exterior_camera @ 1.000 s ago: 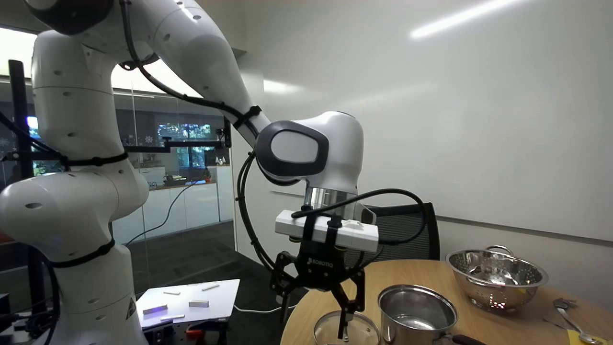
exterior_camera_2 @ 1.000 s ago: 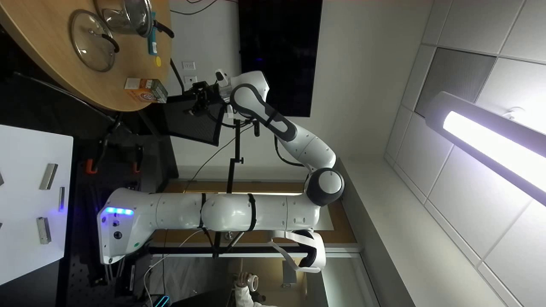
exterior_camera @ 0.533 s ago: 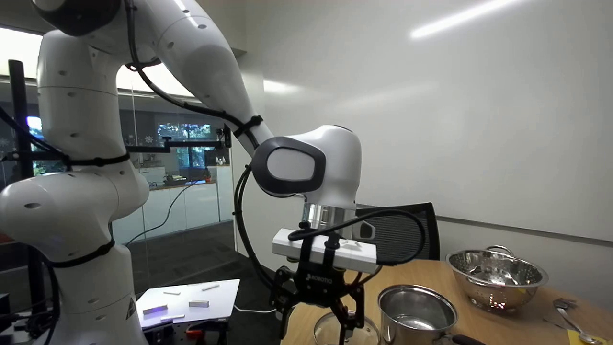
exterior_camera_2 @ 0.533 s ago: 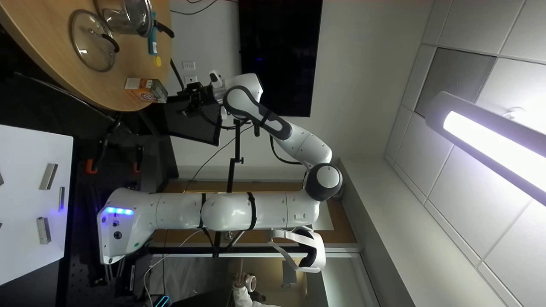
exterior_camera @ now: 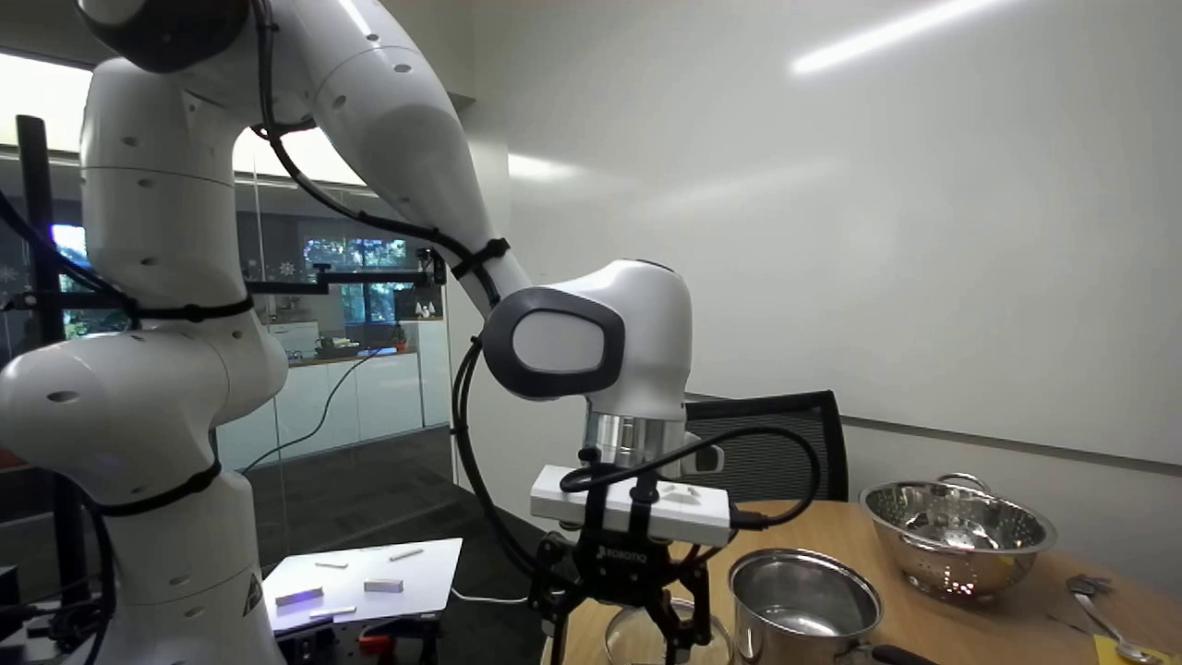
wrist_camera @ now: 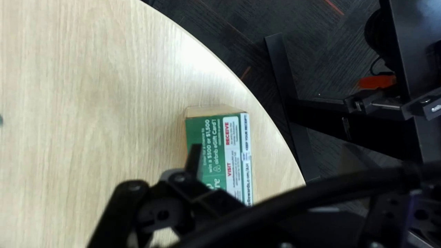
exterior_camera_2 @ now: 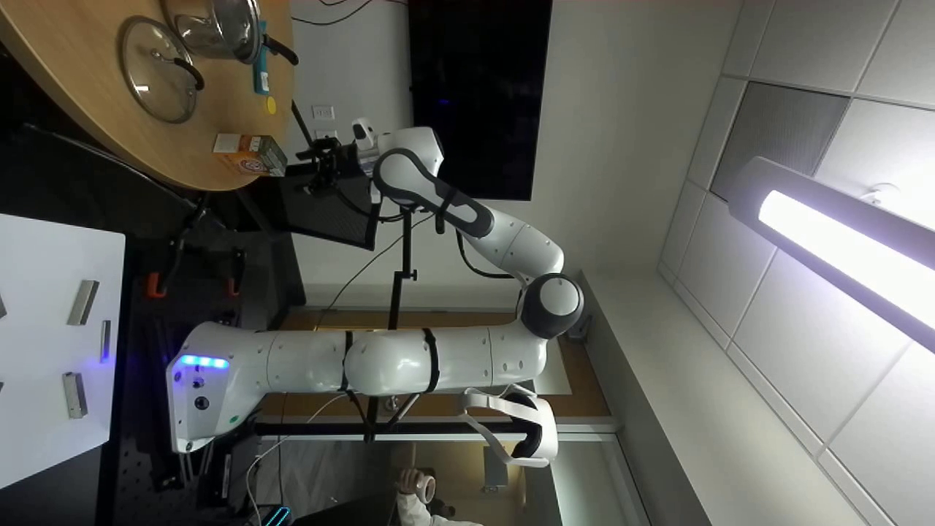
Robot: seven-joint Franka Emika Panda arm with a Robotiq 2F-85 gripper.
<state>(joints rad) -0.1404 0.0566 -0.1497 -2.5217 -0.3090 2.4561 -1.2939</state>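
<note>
1. Box (wrist_camera: 225,148): orange-sided, with a green and white top, resting on the table (wrist_camera: 86,86) near its curved edge.
2. Obstructions: in the wrist view, a dark finger (wrist_camera: 193,158) and a cable (wrist_camera: 303,198) pass in front of the box and hide part of it.
3. Lid (exterior_camera_2: 155,82): glass, flat on the table with its handle uppermost, just beside the pot (exterior_camera: 803,610).
4. Colander (exterior_camera: 956,545): metal, apart from the pot and nearer the wall (exterior_camera: 923,231).
5. Chair (exterior_camera: 790,413): its mesh back rises behind the table.
6. Panel (exterior_camera_2: 36,365): white, bearing metal blocks (exterior_camera_2: 82,302), well apart from the box.
7. Arm (exterior_camera: 397,120): upright in its lower part, folded over at the top, the forearm sloping down toward the table; the wrist is bent so that the gripper (exterior_camera: 614,646) points downward.
8. Tool state: released, the two fingers parted, with tabletop visible between them in an exterior view. The gripper hangs above the box, a gap separating the two.
</note>
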